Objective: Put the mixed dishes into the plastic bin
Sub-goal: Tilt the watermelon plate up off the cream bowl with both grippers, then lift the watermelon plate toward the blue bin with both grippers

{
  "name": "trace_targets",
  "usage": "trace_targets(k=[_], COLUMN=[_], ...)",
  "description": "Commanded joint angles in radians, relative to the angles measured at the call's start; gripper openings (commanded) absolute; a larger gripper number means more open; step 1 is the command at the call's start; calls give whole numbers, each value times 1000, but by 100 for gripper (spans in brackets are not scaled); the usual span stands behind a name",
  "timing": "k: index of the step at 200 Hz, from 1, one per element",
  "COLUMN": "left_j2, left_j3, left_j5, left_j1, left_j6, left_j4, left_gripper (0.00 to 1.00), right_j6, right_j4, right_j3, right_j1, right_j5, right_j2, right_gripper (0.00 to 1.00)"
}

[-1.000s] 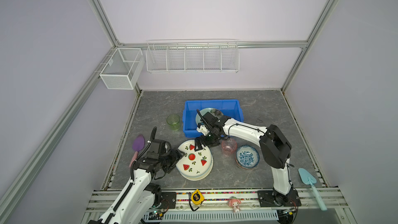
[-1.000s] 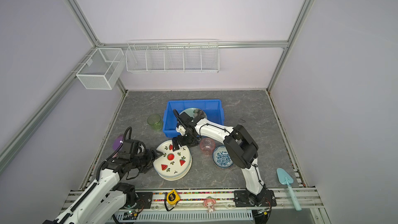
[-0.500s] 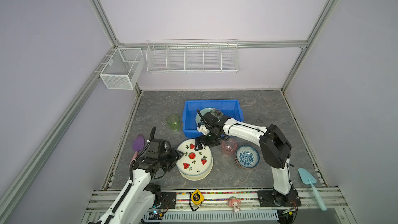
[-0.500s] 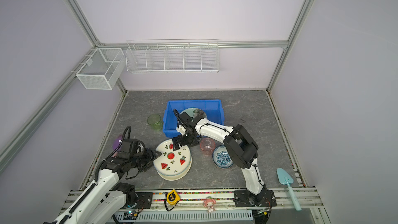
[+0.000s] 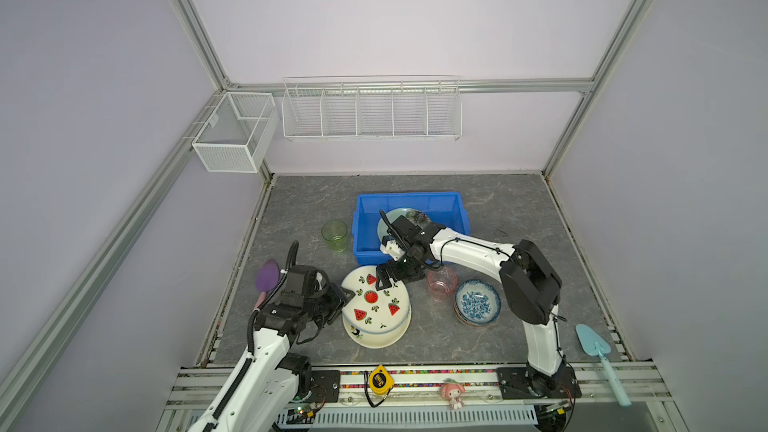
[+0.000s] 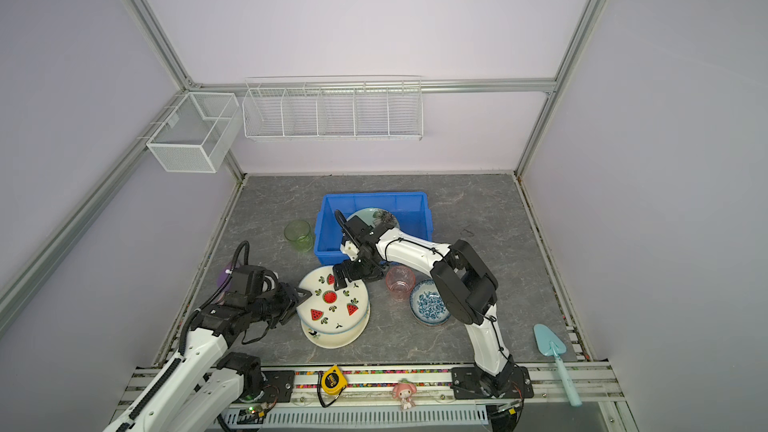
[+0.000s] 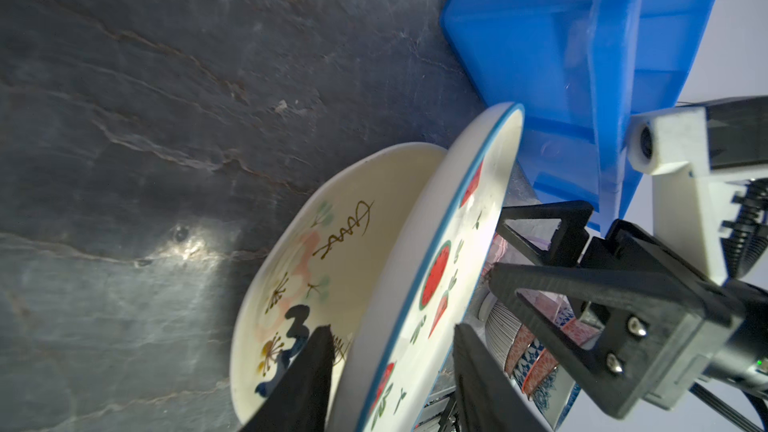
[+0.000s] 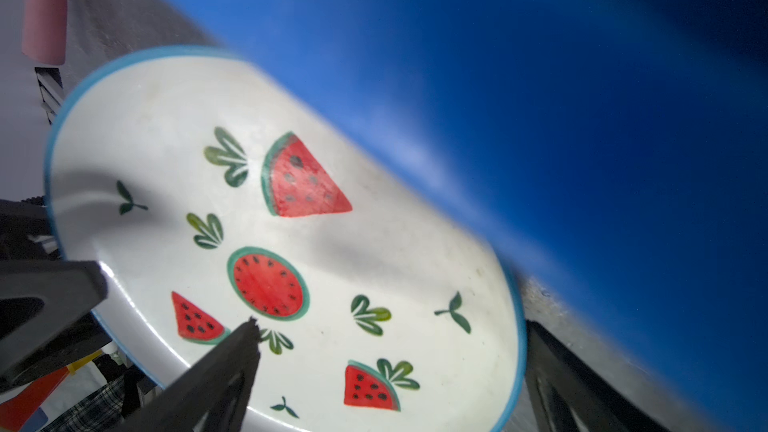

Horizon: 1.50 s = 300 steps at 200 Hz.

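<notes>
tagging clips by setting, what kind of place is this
Probably a robot lab test cell: left arm and right arm mounted on a rail, plain walls in an aluminium frame, dishes staged on a tabletop.

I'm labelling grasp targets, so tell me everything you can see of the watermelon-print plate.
The watermelon plate is round and glossy white like glazed ceramic, with a blue rim and a print of red slices and green leaves. It sits tilted, face up, over the cream plate, close to the front wall of the plastic bin. The left gripper has a finger on either side of its left rim, though a firm grip is unclear. The open right gripper sits at its far rim.
</notes>
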<state>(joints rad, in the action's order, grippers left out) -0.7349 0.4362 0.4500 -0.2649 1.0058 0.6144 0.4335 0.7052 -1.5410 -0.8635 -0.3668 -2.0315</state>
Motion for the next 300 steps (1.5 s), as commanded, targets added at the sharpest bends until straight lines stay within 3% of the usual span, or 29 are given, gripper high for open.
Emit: trace_targets(k=[1, 193, 300], left_j2=[13, 42, 78], left_j3=[47, 36, 56], left_j5=[49, 76, 106], left_j1=[-7, -7, -2], left_j6=[25, 39, -61], left_j4=[-86, -133, -83], left_gripper=[43, 2, 0], right_j6=[-6, -21, -41], right_j4=[-10, 20, 70], right_j3=[-24, -45, -59], right_j1=[-19, -14, 7], right_j5=[-78, -54, -1], right_j2=[-18, -8, 47], right_gripper=[98, 98, 95])
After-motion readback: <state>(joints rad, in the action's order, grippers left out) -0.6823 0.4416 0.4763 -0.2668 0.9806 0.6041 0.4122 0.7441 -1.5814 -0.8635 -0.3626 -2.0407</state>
